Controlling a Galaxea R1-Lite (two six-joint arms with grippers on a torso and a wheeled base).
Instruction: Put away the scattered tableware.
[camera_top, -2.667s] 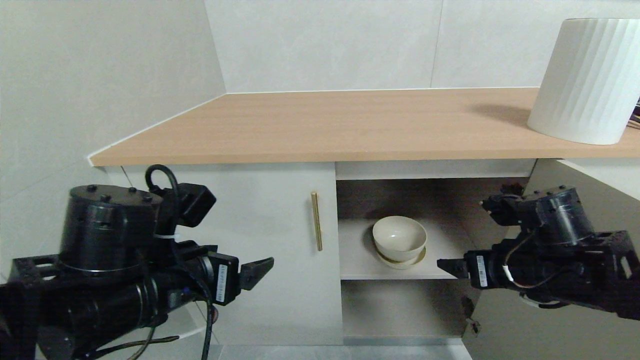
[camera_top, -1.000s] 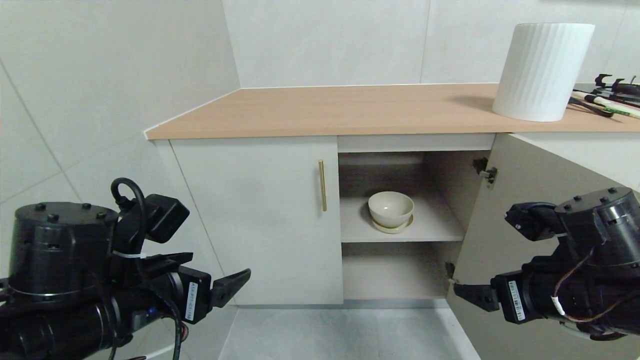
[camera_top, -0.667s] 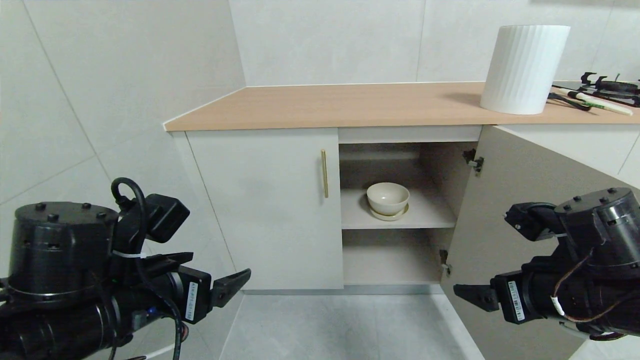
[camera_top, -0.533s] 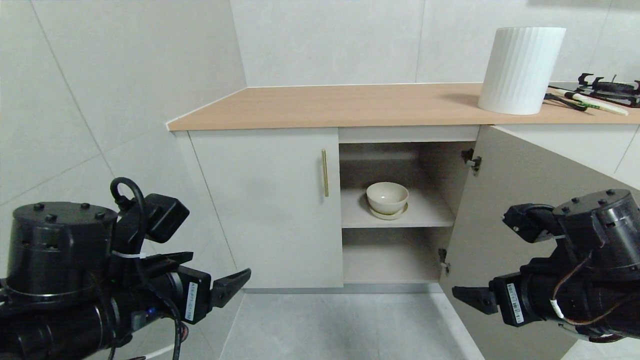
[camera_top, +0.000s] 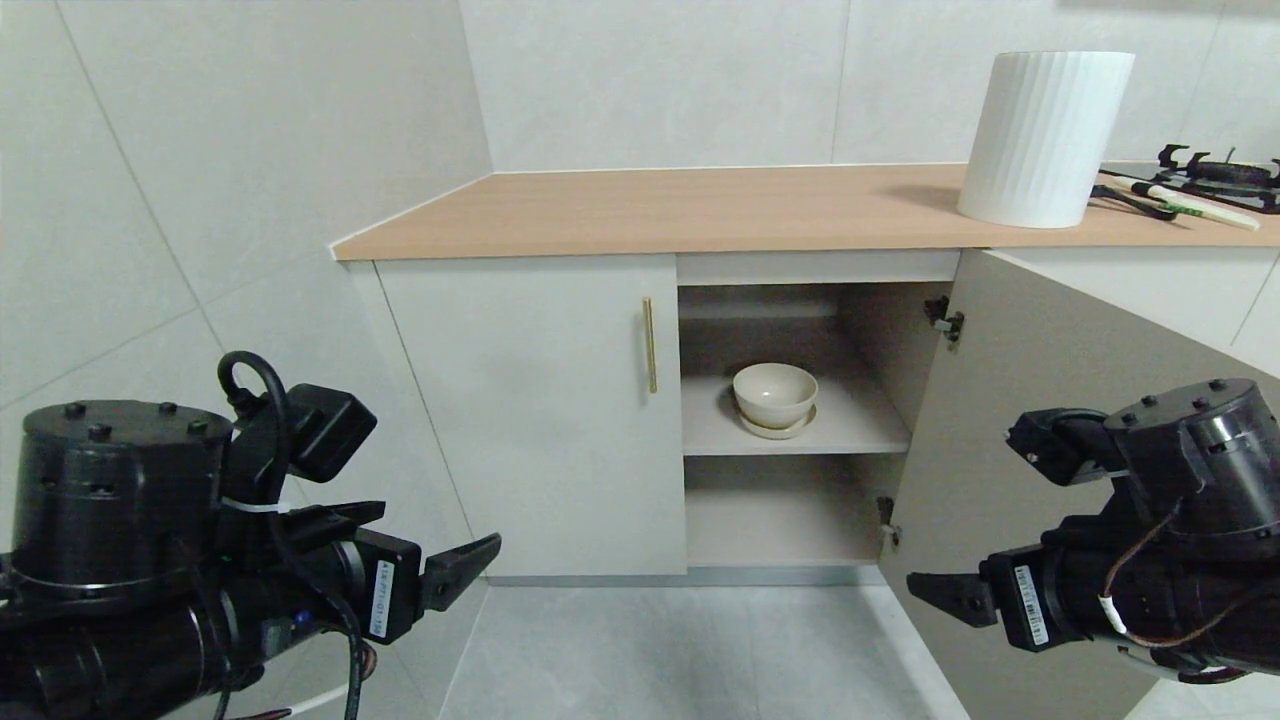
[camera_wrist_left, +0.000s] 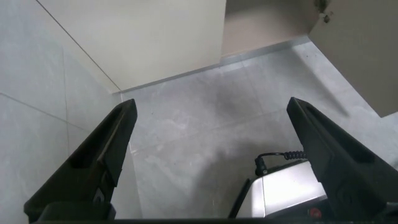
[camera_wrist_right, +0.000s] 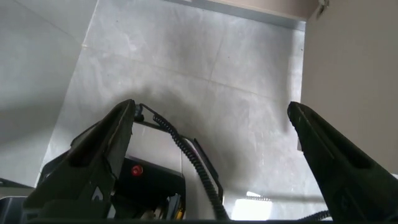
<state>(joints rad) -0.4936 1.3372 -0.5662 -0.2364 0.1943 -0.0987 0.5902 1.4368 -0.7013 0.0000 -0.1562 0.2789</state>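
Bowl (camera_top: 775, 393) noted on the upper shelf (camera_top: 860, 432) of the open cupboard, seated upright on a small saucer (camera_top: 778, 430), as it was in every earlier frame. The whole head view has drawn back and widened since the first frame, which is taken as camera travel and not as a shift of the bowl; over the last half second almost nothing is altered. The bowl is cream, round, plain and glossy inside, and nothing can be seen in it. The saucer is the same cream, with only its rim showing. The right door (camera_top: 1010, 400) is swung wide open and the left door (camera_top: 540, 400) is closed, with a slim brass handle (camera_top: 650, 345) at its edge. On the counter (camera_top: 680, 210) above, a white ribbed cylinder (camera_top: 1045, 135) stands beside some dark utensils (camera_top: 1190, 190). The left gripper (camera_wrist_left: 211, 107) and right gripper (camera_wrist_right: 211, 109) are held low, well short of the cupboard. Jaws of both are spread wide with nothing between them, which is plain in the wrist views; in the head view a single dark finger of each is seen. Grey floor tiles (camera_wrist_left: 205, 130) are shown beneath both.
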